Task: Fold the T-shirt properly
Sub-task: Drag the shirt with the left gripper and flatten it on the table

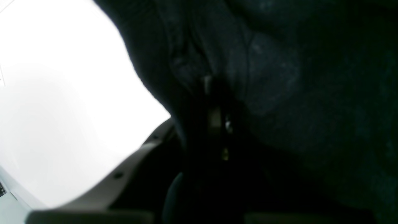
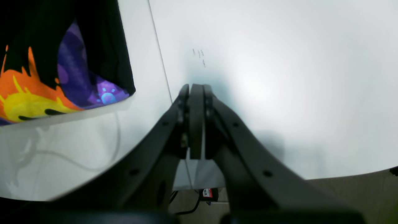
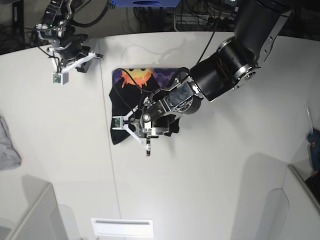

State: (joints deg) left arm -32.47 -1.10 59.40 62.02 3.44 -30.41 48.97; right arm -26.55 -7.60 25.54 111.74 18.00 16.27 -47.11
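Three views: I am going through them in turn, watching for what could spoil the fold.
Left wrist view: black cloth of the T-shirt (image 1: 279, 93) is filling most of the picture, draping right over my left gripper (image 1: 217, 118); the jaws are standing nearly together with cloth bunching around them, so I am reading this as a pinch on the fabric.
Risk here: I am judging that the pinch may be catching more than one layer, or only a thin edge; a thin edge could slip out mid-carry, and extra layers would drag the whole garment instead of turning one flap.
Right wrist view: my right gripper (image 2: 196, 90) is hanging over the bare white table (image 2: 279, 77) with its jaws pressed together on nothing; the sun print of the shirt is showing well off to the side, apart from it.
Risk here: nothing is pinning the shirt down, so a pull by the other arm could be sliding it across the table.
Base view: the shirt is lying bunched near the table's middle, print at the far end, with my left gripper over its near part; a small grey cloth (image 3: 7, 142) is sitting at the table edge, well apart.
Risk here: the near part is already looking crumpled, so folding on could be locking creases in.
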